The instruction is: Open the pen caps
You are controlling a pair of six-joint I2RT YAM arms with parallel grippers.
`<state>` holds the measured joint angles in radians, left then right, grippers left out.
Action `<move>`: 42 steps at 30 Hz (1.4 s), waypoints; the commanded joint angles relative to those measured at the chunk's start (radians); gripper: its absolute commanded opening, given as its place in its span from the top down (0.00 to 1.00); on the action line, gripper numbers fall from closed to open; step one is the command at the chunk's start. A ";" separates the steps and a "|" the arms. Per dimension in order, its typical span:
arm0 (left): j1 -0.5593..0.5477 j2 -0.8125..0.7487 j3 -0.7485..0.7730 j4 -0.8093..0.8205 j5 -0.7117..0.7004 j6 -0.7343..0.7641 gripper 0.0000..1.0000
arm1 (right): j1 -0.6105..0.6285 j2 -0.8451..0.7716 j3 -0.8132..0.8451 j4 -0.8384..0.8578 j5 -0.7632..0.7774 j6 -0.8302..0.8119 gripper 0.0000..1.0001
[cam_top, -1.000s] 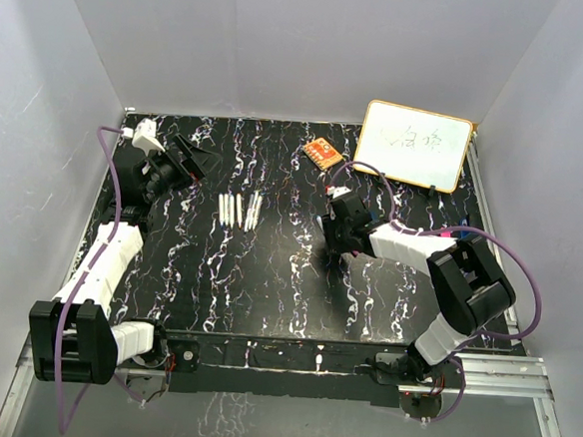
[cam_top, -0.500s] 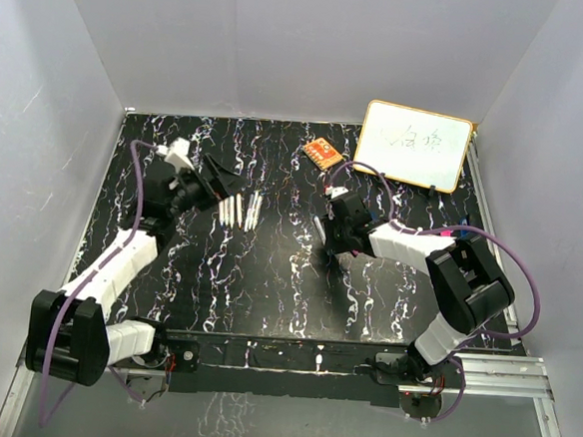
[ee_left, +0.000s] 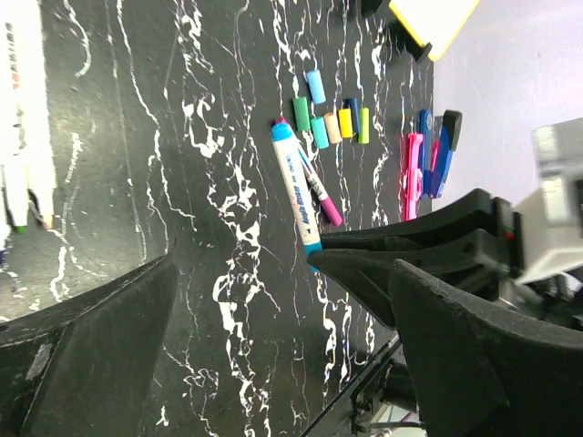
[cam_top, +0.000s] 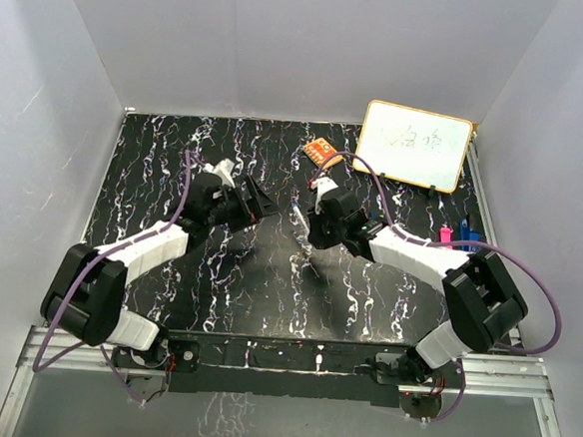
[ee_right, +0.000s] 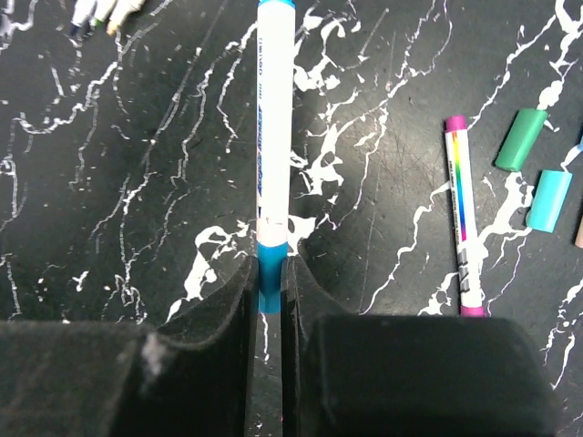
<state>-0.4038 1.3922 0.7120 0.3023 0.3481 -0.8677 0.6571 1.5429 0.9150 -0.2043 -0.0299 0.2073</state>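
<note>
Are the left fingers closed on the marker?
No, the left fingers stand wide apart, clear of the marker held by the right fingers.

Black marble-pattern tabletop with white veins (cam_top: 246, 295), boxed in by plain pale grey walls (cam_top: 283, 48) left, back and right. Aluminium extrusion rail (cam_top: 501, 365) along near edge. Light even, diffuse, soft shadows.

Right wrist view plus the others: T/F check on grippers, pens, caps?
1. The right gripper is shut on one end of the blue-ended marker. True.
2. The left gripper grips that marker too. False: it is open, clear of it.
3. Loose caps lie on the table. True.
4. The purple-tipped pen is held off the table. False: it lies flat, ungripped.
</note>
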 commanded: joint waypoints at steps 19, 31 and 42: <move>-0.168 0.214 0.101 0.240 -0.034 -0.111 0.19 | 0.059 -0.142 0.037 0.104 -0.031 -0.026 1.00; -0.186 0.225 0.084 0.302 -0.029 -0.134 0.62 | 0.061 -0.151 0.032 0.118 -0.028 -0.019 1.00; -0.186 0.222 0.081 0.308 -0.020 -0.134 1.00 | 0.059 -0.158 0.036 0.121 -0.034 -0.018 1.00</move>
<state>-0.5850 1.6279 0.7761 0.5877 0.3222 -1.0073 0.7124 1.4322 0.9154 -0.1520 -0.0563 0.1894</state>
